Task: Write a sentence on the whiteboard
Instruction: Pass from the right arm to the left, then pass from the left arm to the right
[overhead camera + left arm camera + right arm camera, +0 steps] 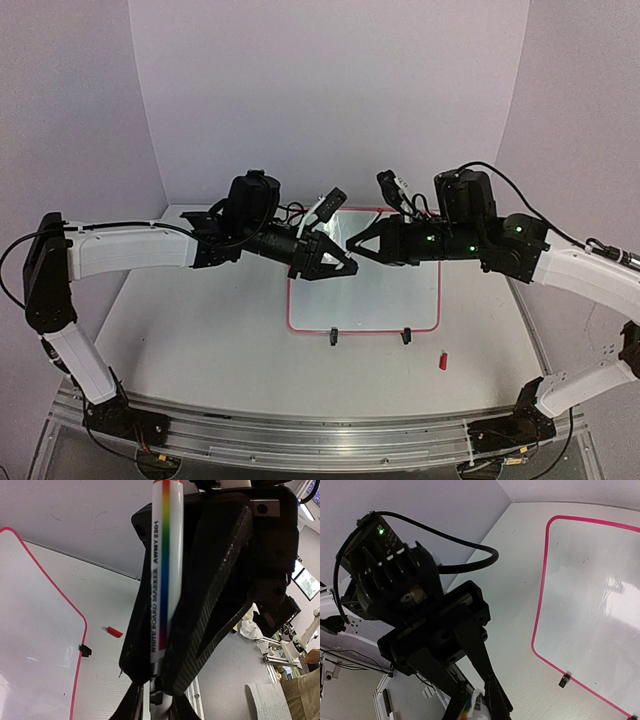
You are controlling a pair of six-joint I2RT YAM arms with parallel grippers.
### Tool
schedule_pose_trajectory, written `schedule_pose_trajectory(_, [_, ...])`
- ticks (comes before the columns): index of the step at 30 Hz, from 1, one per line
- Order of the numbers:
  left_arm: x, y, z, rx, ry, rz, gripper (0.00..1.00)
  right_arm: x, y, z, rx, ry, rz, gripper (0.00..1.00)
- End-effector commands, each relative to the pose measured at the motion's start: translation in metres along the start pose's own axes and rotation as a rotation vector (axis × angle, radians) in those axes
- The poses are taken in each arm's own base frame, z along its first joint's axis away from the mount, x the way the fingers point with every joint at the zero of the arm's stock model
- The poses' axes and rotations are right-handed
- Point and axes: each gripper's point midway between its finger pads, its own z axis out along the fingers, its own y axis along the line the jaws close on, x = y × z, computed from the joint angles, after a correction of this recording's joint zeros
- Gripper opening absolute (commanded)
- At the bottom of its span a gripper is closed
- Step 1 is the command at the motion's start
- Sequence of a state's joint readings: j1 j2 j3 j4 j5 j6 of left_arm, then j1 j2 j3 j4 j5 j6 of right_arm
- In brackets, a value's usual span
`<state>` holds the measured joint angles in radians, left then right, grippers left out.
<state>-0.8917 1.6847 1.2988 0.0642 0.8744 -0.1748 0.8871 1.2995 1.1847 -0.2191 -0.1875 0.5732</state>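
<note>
The whiteboard point(380, 300) lies flat on the tabletop point(200, 330), its far part hidden beneath both arms. Now the left tool point(350, 266) is closing on the rainbow-striped marker point(165, 580) at one end. The right tool point(352, 243) grips the barrel.

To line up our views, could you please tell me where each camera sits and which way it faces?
Top external: above and behind, looking down on the whiteboard; left gripper and right gripper close together over it.
Left wrist: facing the right gripper and marker; own fingertips at bottom.
Right wrist: facing the left gripper; own fingertips at bottom.
All three share the whiteboard.
</note>
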Motion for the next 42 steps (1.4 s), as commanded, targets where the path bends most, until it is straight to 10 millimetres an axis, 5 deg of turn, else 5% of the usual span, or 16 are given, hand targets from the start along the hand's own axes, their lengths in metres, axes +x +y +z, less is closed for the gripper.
schedule_pose_trajectory(1, [-0.020, -0.003, -0.003, -0.034, -0.028, 0.099, 0.00, -0.003, 0.022, -0.005, -0.097, 0.001, -0.052, 0.06])
schedule_pose_trajectory(6, [-0.001, -0.001, -0.007, -0.058, 0.050, 0.195, 0.00, 0.020, 0.008, -0.032, -0.041, 0.037, -0.130, 0.51])
schedule_pose_trajectory(13, [0.025, -0.002, -0.009, -0.015, 0.187, 0.317, 0.00, 0.047, 0.004, -0.077, -0.018, 0.104, -0.421, 0.64])
schedule_pose_trajectory(20, [0.035, -0.010, -0.009, 0.048, 0.270, 0.374, 0.00, 0.052, -0.007, -0.083, 0.084, 0.235, -0.399, 0.65])
schedule_pose_trajectory(24, [0.043, -0.024, -0.002, 0.123, 0.270, 0.429, 0.00, 0.053, 0.011, -0.075, -0.033, 0.231, -0.443, 0.64])
schedule_pose_trajectory(31, [0.056, -0.021, 0.013, 0.116, 0.348, 0.410, 0.00, 0.055, 0.035, -0.066, -0.165, 0.293, -0.434, 0.64])
schedule_pose_trajectory(42, [0.051, -0.025, 0.017, 0.149, 0.315, 0.392, 0.00, 0.066, 0.025, -0.041, -0.170, 0.375, -0.382, 0.48])
